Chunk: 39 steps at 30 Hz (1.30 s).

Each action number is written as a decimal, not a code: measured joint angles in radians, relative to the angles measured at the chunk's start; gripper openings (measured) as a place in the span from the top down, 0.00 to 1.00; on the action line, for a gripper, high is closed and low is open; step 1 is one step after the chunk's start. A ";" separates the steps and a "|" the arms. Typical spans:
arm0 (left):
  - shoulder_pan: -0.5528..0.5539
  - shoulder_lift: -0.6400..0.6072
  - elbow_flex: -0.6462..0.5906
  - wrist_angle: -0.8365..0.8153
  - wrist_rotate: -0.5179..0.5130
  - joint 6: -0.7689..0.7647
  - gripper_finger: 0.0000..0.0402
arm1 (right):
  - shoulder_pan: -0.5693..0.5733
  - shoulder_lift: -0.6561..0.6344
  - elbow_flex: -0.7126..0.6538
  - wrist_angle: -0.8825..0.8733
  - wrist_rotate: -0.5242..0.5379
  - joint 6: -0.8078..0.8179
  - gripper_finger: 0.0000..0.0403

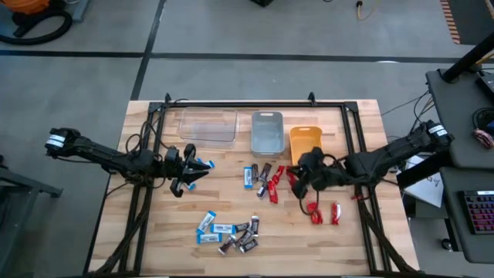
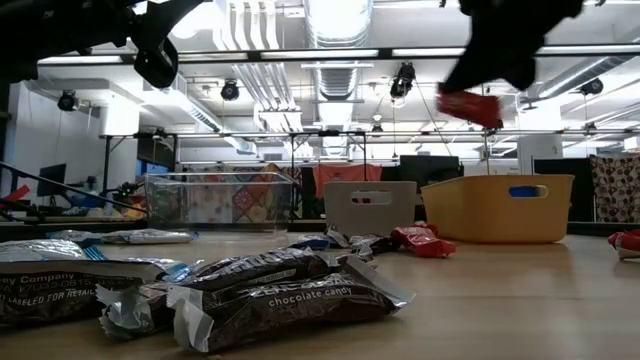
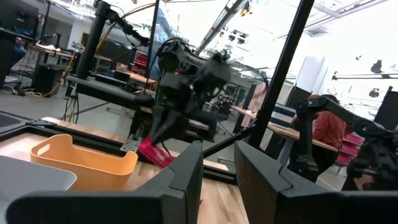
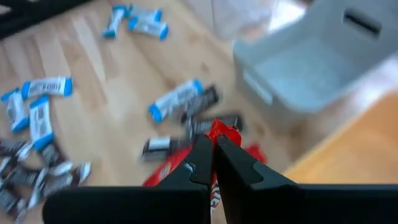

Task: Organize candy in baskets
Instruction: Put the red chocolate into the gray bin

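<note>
Both arms are matte black, each built of slim jointed links with a white band at the base joint and loose black cables trailing behind the wrist, ending in two flat, angular black fingers (image 3: 186,180).

"chocolate candy" on the dark brown wrapper (image 2: 290,292)

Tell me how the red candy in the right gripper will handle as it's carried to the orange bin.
The red candy hangs tilted below the right gripper, pinched by one end, so it probably flops. It looks light: the shut fingers hold it easily. Its shiny wrapper may slip. The orange bin sits close beside it.
</note>
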 joint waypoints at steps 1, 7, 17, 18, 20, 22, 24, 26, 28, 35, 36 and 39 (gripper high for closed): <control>0.000 0.000 0.000 0.000 0.000 0.000 0.81 | -0.024 0.000 0.000 0.035 0.000 -0.046 0.98; 0.000 0.000 0.000 0.000 0.000 0.000 0.81 | -0.162 0.000 -0.005 0.267 0.008 -0.322 0.98; 0.000 0.000 0.000 -0.002 0.000 0.000 0.81 | -0.340 0.000 -0.078 0.636 0.010 -0.608 0.98; 0.000 0.000 0.000 -0.003 0.000 0.000 0.81 | -0.356 0.000 -0.085 0.652 0.008 -0.618 0.98; 0.000 0.000 0.000 -0.005 0.000 0.000 0.81 | -0.387 0.000 -0.101 0.684 0.007 -0.628 0.98; 0.000 0.000 0.000 -0.006 0.000 0.000 0.81 | -0.414 0.000 -0.128 0.733 -0.004 -0.632 0.98; 0.000 0.000 0.000 -0.006 0.000 0.000 0.81 | -0.435 0.000 -0.163 0.793 -0.011 -0.631 0.98; 0.000 0.000 0.000 -0.007 0.000 0.000 0.81 | -0.449 0.000 -0.202 0.853 -0.012 -0.632 0.98; 0.000 0.000 0.000 -0.008 0.000 0.000 0.81 | -0.459 0.000 -0.239 0.909 -0.013 -0.633 0.98; 0.000 0.000 0.000 -0.008 -0.006 0.000 0.81 | -0.464 0.001 -0.359 1.116 -0.059 -0.634 0.98; 0.000 0.000 0.000 -0.008 -0.013 0.002 0.81 | -0.463 0.001 -0.374 1.143 -0.065 -0.634 0.98; 0.000 0.000 0.000 -0.008 -0.020 0.009 0.81 | -0.463 0.001 -0.396 1.176 -0.067 -0.634 0.98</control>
